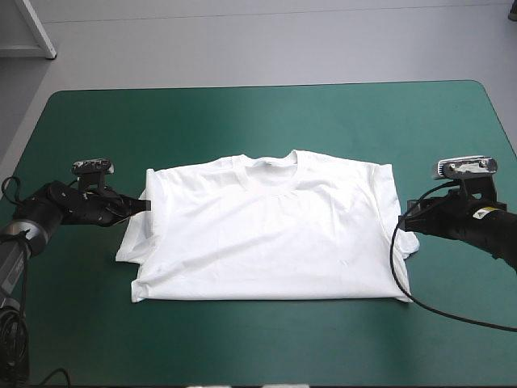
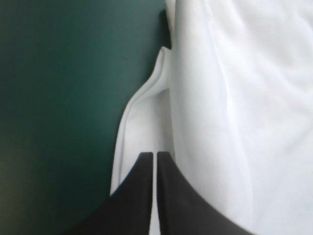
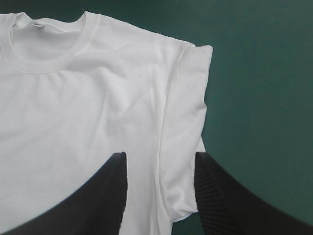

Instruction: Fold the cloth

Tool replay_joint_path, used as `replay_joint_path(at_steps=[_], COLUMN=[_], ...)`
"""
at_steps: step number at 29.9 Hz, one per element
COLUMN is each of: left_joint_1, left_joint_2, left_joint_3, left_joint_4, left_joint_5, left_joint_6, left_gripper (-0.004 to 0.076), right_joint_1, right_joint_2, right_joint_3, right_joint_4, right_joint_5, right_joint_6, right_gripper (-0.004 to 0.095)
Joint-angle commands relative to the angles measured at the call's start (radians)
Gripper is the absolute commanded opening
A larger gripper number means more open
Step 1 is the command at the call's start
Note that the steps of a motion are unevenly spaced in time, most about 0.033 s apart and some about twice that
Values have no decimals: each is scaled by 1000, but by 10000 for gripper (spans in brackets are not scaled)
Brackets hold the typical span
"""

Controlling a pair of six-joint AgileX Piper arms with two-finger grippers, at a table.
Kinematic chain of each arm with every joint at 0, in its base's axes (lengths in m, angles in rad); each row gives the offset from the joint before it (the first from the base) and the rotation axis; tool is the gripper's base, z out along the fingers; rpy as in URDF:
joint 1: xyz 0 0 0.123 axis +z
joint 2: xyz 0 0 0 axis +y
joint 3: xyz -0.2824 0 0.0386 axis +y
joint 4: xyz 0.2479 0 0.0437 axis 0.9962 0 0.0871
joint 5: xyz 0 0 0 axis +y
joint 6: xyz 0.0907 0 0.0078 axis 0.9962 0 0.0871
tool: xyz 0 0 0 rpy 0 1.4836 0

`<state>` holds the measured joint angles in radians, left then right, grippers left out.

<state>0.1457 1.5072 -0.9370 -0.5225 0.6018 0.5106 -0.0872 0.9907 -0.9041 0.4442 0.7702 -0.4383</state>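
The white T-shirt [image 1: 266, 234] lies spread flat in the middle of the table, collar [image 1: 275, 162] toward the far edge, both sleeves folded inward. My left gripper [image 1: 146, 205] sits low at the shirt's left edge. In the left wrist view its black fingers [image 2: 155, 159] are all but shut above the folded sleeve edge of the T-shirt [image 2: 146, 122]. My right gripper [image 1: 404, 220] is at the shirt's right edge. In the right wrist view it [image 3: 159, 159] stands open, its fingers straddling the folded right sleeve of the T-shirt [image 3: 183, 122].
The teal-green cover [image 1: 242, 113] shows as a wide band all round the shirt. Its rounded far corners lie at the back left and right.
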Motion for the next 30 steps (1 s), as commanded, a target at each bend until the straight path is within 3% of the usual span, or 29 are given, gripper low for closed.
replay_joint_path(at_steps=[1, 13, 15, 18, 21, 24, 30], left_joint_1=[-7, -34, -29, -29, -29, -29, -47], left_joint_2=[-51, -65, -65, -65, -65, -65, -65], left_joint_3=[-61, -139, -139, -139, -139, -134, -84], left_joint_4=[-39, 78, 79, 110, 175, 247, 220], left_joint_5=[30, 63, 84, 170, 220, 202, 229], left_joint_6=[1, -19, -25, -25, -104, -194, -181], left_gripper=[21, 28, 99, 335, 496, 501, 501], right_joint_1=[-10, -10, -10, -10, -10, -10, -10], right_joint_2=[-11, -11, -11, -11, -11, -11, -11], right_joint_3=[-35, -35, -35, -35, -35, -35, -35], right_joint_4=[27, 27, 27, 27, 27, 27, 27], right_joint_5=[-52, -43, -43, -43, -46, -46, -57], right_joint_6=[-8, -8, -8, -8, -8, -8, -8], right_gripper=[413, 414, 414, 414, 414, 414, 414])
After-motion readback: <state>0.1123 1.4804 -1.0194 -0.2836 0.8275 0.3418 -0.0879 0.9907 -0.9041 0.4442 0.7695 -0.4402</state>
